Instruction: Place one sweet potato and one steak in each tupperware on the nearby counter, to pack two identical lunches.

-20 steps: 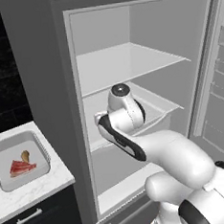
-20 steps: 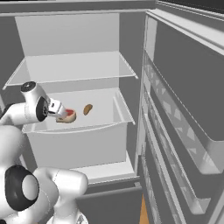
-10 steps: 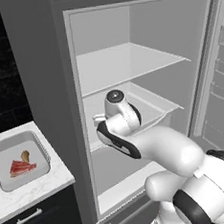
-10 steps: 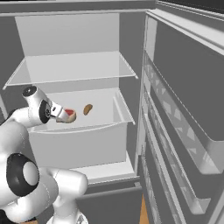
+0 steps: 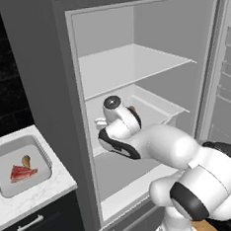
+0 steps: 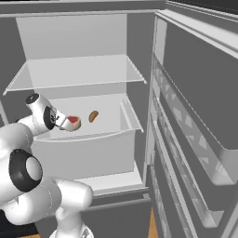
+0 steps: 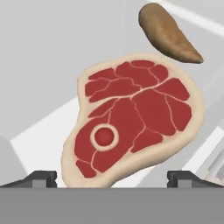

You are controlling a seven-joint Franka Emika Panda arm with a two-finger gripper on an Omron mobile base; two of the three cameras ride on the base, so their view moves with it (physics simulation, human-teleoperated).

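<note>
Right now the gripper hangs inside the fridge drawer, its two dark fingertips spread wide apart at the bottom corners of the hand view with nothing gripped between them. The steak fills the centre of that view, its lower edge reaching down between the tips, so the hand looks lined up over it but not yet touching. A sweet potato lies just beyond the steak, at the upper right of the hand view, close to its fatty rim without clearly touching it.

In the right base view the same steak sits at the middle left of the frame, right at the hand's end, with the sweet potato beside it to the right. At the lower left of the left base view, a tupperware on the counter already holds a second steak and a second sweet potato.

The step in hand appears to be grasping the drawer steak. To do it well, the hand should descend straight, keep the slab centred between the tips, and close across its narrower width. It should stay clear of the nearby tuber, so as not to nudge it, and of the drawer's front wall on the lift out.
</note>
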